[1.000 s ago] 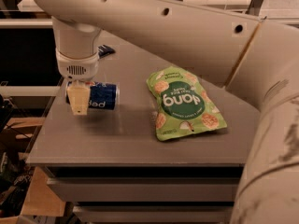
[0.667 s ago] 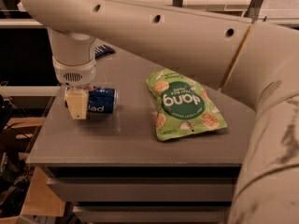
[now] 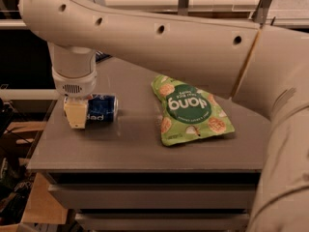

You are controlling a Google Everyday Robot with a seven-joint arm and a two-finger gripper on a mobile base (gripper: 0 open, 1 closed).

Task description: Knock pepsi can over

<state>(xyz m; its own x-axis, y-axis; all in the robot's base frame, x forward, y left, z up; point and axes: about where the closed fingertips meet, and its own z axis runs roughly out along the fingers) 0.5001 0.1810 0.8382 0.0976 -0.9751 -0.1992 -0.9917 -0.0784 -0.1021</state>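
The gripper point(image 3: 76, 114) hangs low over the left part of the grey worktop point(image 3: 120, 149). Its pale-yellow tip is down at the surface, below the round white wrist point(image 3: 72, 76). From this side the jaws show as a single yellowish block, so I cannot tell whether they are spread or pressed together.

The pepsi can point(image 3: 101, 108) lies on its side on the worktop, sticking out to the right of the jaws in the camera view. Its long axis runs across the picture. The dark-blue wall faces the camera with part of the white lettering showing, and its left end is hidden behind the jaws. The can sits close to them, but actual contact cannot be made out, nor whether the jaws are holding it or letting it go.

Further right of the jaws, well apart from the can, a green snack bag point(image 3: 190, 110) lies flat with its printed face up. A bare strip of worktop separates the can from the bag.

The thick white arm point(image 3: 159, 37) sweeps in from the right edge and crosses above the bag. It then bends down into the wrist directly over the jaws. Behind the wrist, on the far side from the camera, a small sliver of something blue point(image 3: 99, 56) peeks out, too little to name. Below the jaws, under the worktop's front edge, are grey drawer fronts point(image 3: 145, 192).
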